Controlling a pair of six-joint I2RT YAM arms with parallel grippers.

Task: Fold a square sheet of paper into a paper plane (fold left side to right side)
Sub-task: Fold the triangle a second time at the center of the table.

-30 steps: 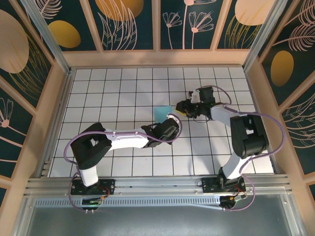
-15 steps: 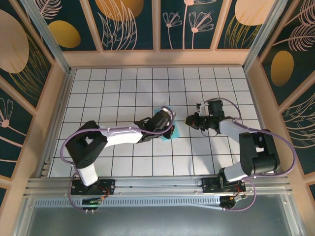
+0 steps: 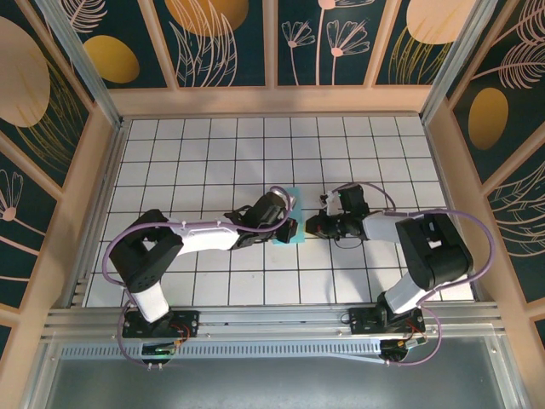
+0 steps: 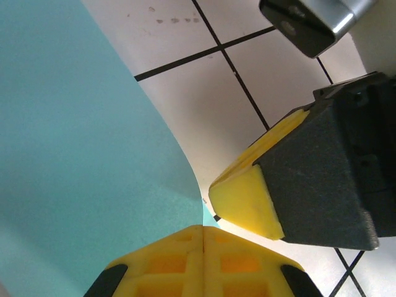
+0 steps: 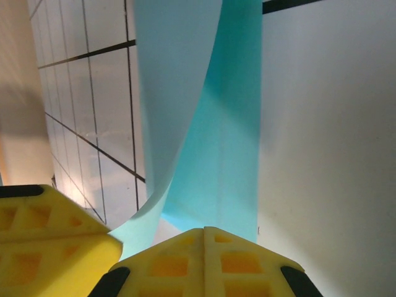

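Working with the left gripper point(image 4: 203, 230) and the right gripper point(image 5: 204, 231) both closed at the curled square sheet of paper point(image 4: 80, 154) in the middle of the table point(image 3: 196, 153), I am thinking: align the edges first, then press the crease gently

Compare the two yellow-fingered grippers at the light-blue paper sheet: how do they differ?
The left gripper reaches in from the left, over the light-blue paper sheet; the right gripper from the right, beside it. The left gripper looks onto the sheet's broad face; the right gripper faces a flap curling upward. Both are shut, tips at the sheet's edge.
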